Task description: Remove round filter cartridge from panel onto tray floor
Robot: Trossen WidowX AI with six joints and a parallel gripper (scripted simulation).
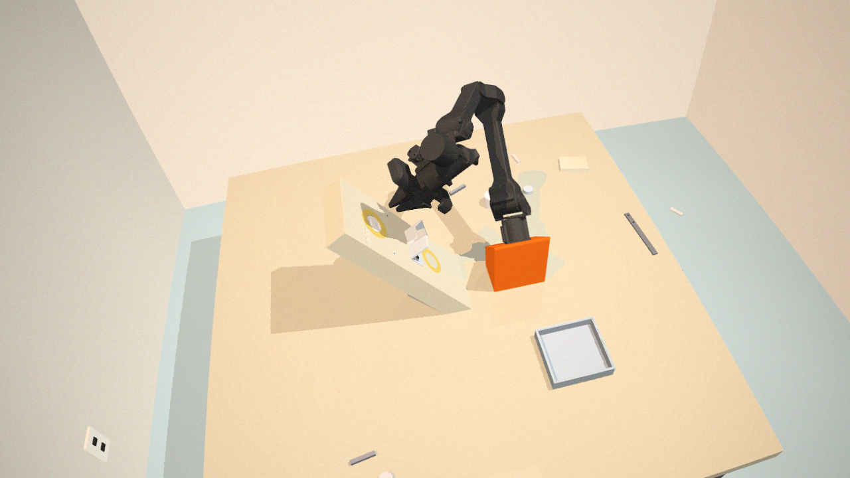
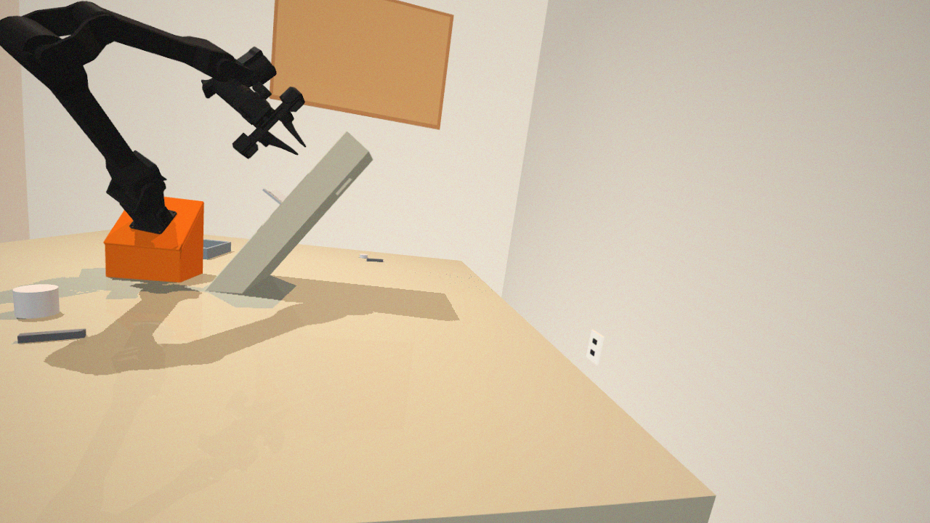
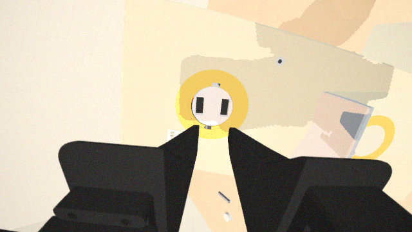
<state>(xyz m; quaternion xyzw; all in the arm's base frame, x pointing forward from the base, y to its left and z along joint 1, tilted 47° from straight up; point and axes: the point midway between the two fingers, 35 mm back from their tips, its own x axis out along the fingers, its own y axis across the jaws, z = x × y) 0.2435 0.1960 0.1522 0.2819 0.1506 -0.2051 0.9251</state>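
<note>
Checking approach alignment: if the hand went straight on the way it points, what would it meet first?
Probably the round white two-slot filter cartridge in its yellow ring on the tilted beige panel; the hand is apart from it, depth unclear.

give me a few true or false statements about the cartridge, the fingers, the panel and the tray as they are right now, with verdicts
1. The filter cartridge sits in the service panel, inside a yellow ring. True.
2. The gripper holds the cartridge between its fingers. False: the fingers are narrowly parted, hold nothing and stand short of the panel face.
3. Two dark slots show on the cartridge face. True.
4. The cartridge lies on the tray floor. False: no cartridge is in the tray; it is in the panel.
5. The panel lies flat on the table. False: it leans at a tilt.
</note>
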